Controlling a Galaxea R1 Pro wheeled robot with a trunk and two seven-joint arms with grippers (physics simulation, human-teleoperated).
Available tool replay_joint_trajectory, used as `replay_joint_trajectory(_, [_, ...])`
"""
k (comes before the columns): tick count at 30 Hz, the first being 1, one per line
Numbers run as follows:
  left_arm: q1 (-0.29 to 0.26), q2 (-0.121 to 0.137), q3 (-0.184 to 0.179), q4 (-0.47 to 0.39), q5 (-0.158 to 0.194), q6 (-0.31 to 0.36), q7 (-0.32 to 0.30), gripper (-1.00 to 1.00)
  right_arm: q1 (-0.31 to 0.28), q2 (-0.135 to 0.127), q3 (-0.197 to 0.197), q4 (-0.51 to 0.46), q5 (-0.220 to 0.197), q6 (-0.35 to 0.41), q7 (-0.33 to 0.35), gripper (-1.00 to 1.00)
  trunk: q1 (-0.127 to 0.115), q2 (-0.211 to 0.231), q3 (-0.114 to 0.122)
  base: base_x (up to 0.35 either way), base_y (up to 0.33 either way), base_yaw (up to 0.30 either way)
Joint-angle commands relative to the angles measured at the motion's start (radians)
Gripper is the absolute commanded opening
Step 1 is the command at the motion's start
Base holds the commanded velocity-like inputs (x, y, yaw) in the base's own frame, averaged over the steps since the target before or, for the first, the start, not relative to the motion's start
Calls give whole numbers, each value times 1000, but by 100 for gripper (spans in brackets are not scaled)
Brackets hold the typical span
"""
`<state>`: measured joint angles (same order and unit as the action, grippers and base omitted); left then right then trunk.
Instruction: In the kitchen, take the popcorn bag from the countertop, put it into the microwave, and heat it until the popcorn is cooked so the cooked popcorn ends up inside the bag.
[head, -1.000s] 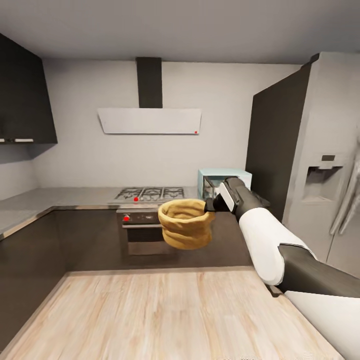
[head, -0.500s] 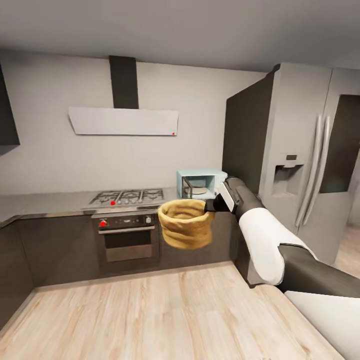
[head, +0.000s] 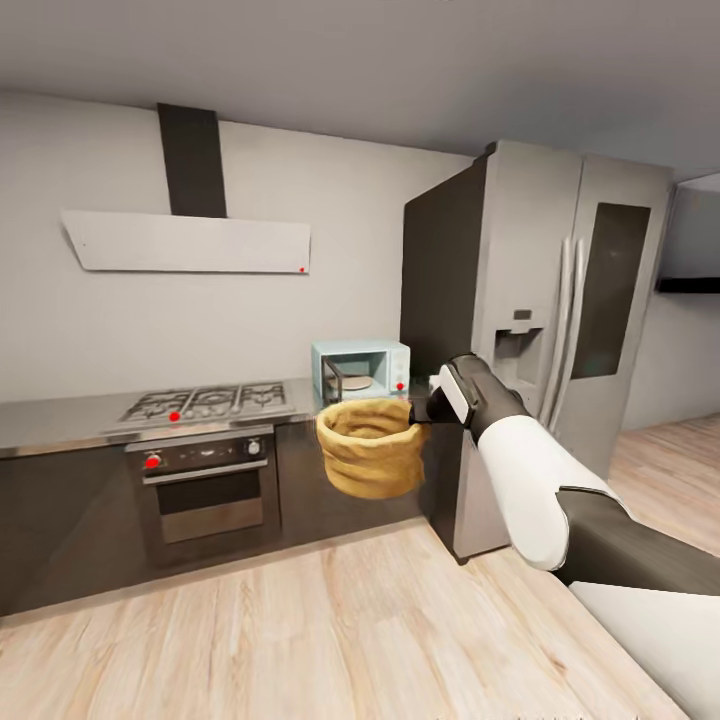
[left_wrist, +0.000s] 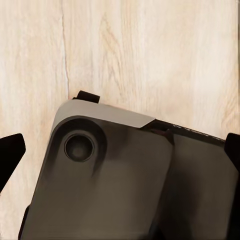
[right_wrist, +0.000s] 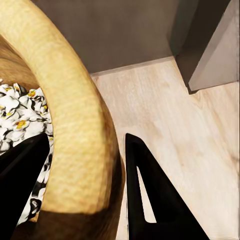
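Observation:
My right gripper (head: 418, 410) is shut on the rolled rim of the tan-orange popcorn bag (head: 372, 448) and holds it in the air above the wood floor. In the right wrist view the bag's rim (right_wrist: 75, 115) sits between the two dark fingers (right_wrist: 150, 195), and white-and-yellow popcorn (right_wrist: 20, 120) lies inside. Behind the bag, the mint-blue microwave (head: 362, 370) stands on the steel countertop (head: 70, 412) beside the fridge, with a pale round plate showing inside it. My left gripper (left_wrist: 120, 155) is open and empty, over a dark part of my base and the floor.
A tall grey fridge (head: 545, 330) stands right of the microwave. A gas hob (head: 205, 400) sits over a dark built-in oven (head: 205, 485), with a white hood (head: 185, 242) above. Wood floor (head: 330, 620) stretches between me and the dark cabinets.
The camera has turned right, so the counter, hob and microwave slid left in the picture and more of the fridge shows. The right arm and bag keep the same pose.

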<state>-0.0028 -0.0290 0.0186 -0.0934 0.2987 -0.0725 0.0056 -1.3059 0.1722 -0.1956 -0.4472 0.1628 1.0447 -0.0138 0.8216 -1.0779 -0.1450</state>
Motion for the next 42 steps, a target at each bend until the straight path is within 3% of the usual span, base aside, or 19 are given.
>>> replay_joint_trajectory(1, [0,0,1,0,4,-3,1,100,-1,1,-8,-1,4,2,-2,-100,0,-1,-1,0,0,-286])
replay_joint_trajectory(23, [0,0,1,0,4,-3,1,100,-1,1,-8,-1,3,2,-2,-100,0,-1,11,0,0,-282])
replay_joint_trajectory(42, [0,1,-1,0,7,0,0,100,-1,-19,-8,-1,2,2,6,-100,0,-1,11,41,0,-12])
